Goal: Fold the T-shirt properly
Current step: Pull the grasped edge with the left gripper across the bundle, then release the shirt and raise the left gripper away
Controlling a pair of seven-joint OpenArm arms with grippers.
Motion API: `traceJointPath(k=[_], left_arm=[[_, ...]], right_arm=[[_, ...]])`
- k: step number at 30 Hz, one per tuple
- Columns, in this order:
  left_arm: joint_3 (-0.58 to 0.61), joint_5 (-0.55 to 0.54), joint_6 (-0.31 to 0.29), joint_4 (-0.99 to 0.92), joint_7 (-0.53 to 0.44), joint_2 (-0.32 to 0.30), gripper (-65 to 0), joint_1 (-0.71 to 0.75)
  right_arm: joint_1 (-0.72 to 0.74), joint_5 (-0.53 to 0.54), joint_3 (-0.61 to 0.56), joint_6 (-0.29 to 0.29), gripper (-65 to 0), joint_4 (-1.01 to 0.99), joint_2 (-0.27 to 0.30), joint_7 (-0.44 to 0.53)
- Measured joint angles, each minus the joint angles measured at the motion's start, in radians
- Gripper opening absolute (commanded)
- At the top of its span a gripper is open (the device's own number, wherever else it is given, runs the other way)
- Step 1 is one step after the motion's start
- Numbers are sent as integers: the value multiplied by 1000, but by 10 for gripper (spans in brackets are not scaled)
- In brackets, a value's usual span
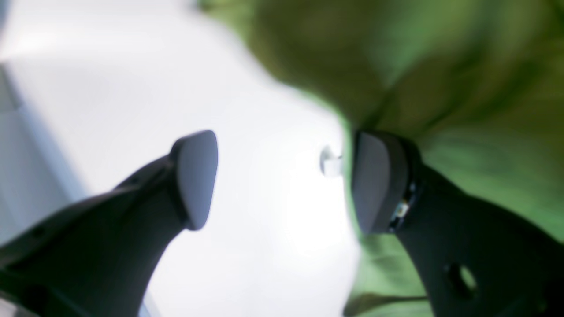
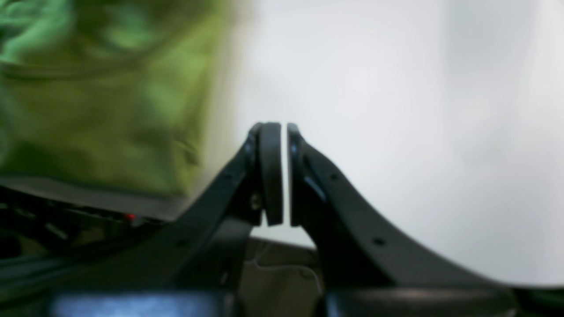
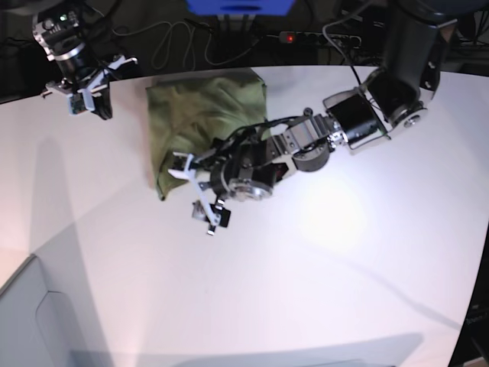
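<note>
The olive-green T-shirt (image 3: 202, 115) lies bunched in a rough rectangle on the white table (image 3: 328, 267), at the back left of centre. My left gripper (image 3: 195, 191) is open and empty at the shirt's near edge. In the left wrist view the left gripper (image 1: 286, 180) has bare table between its pads, and one pad (image 1: 376, 182) is against the shirt's edge (image 1: 440, 66). My right gripper (image 3: 102, 108) is at the table's far left corner, apart from the shirt. In the right wrist view the right gripper (image 2: 285, 171) is shut on nothing, with the shirt (image 2: 101, 105) blurred to its left.
Cables and a power strip (image 3: 306, 37) lie behind the table's back edge. A blue object (image 3: 238, 6) stands at the top centre. A grey surface (image 3: 30, 321) sits off the table's front left edge. The left arm (image 3: 344, 122) stretches across the table's right half.
</note>
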Motion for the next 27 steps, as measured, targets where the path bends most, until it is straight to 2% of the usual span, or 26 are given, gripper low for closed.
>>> traceJointPath(k=[6,13,15,17,19,21,27], left_arm=[[-302,-5,-9,6,5,-2,-198,106],[-804,-12,-1,151,14,-55,-197,299],[-857,-52,-7,151,27,-61,-198,351],[-855,-72,-12,156,27,-74,-198,365],[-856,-81,-10,203,16,-105,-198,371],[-908,-93,-8,262,26,-143,-198,400],[-1300,-71,-7,360,110,-159,-198,601]], right_arm=[[1,-1,-147,0,-649,-1,2,0],[26,-5,-312,0,-649,-114,2,1],[43,3,-331,-1,-649,-150,2,12],[61,-1,-342,0,-649,-172,2,8],[80,-1,-346,0,-649,-178,2,1],[94,-1,-343,0,-649,-172,9,10],[140,0,-333,0,-649,-175,69,9]])
